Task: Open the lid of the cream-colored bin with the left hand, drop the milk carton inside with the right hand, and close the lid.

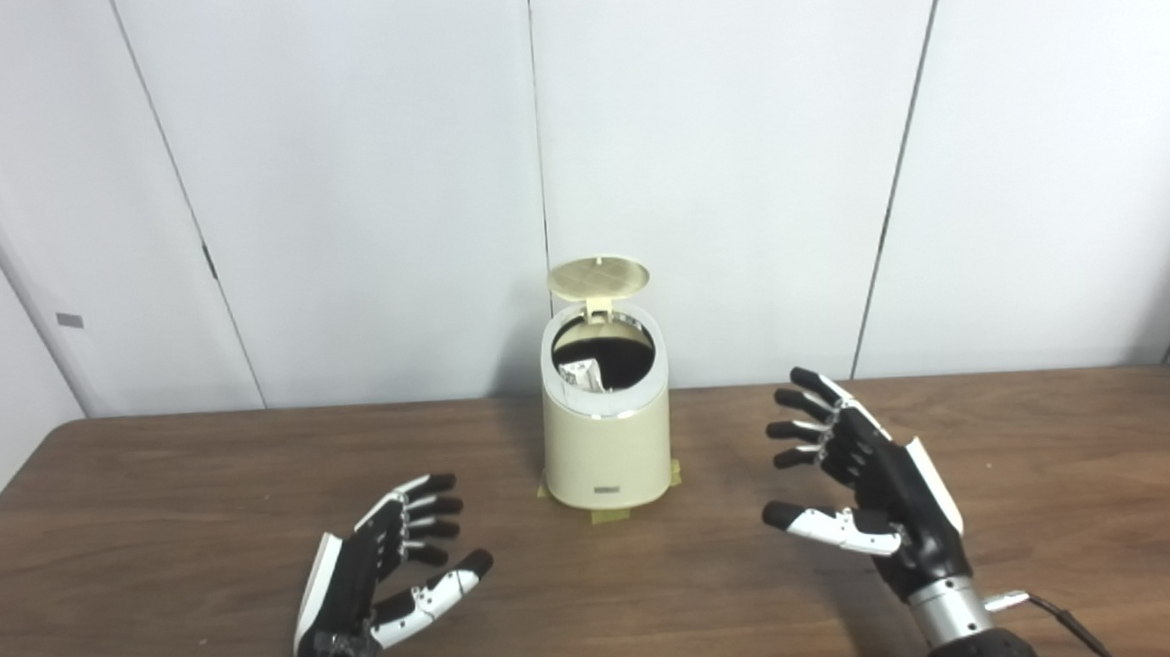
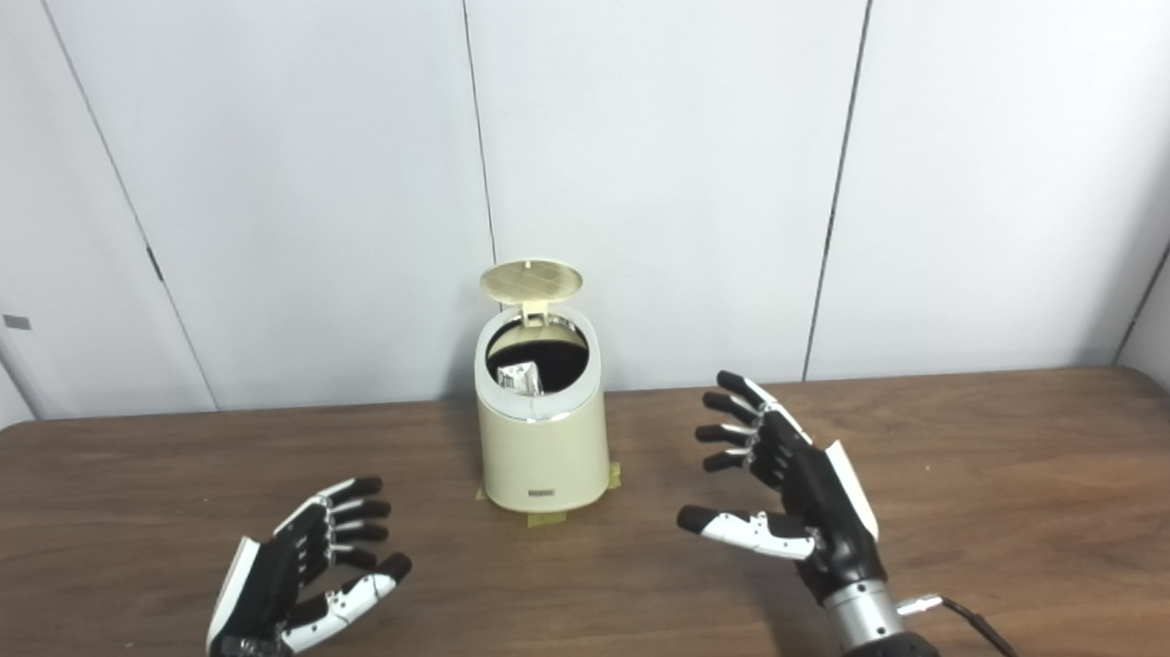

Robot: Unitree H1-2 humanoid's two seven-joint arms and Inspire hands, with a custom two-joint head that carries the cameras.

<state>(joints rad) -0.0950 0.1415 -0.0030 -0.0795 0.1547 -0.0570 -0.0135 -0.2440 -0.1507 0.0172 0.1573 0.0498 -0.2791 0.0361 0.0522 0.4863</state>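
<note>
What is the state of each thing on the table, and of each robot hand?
Cream-colored bin: upright, taped to the table.
Lid: open, tilted back.
Milk carton: inside the bin, top showing.
Left robot hand: open, holding nothing, left of the bin.
Right robot hand: open, holding nothing, right of the bin.

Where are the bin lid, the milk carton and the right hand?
bin lid (image 1: 599, 277), left eye view, middle of its raised underside.
milk carton (image 1: 580, 374), left eye view, its top showing inside the bin opening.
right hand (image 2: 804, 492), right eye view, its palm.
</note>
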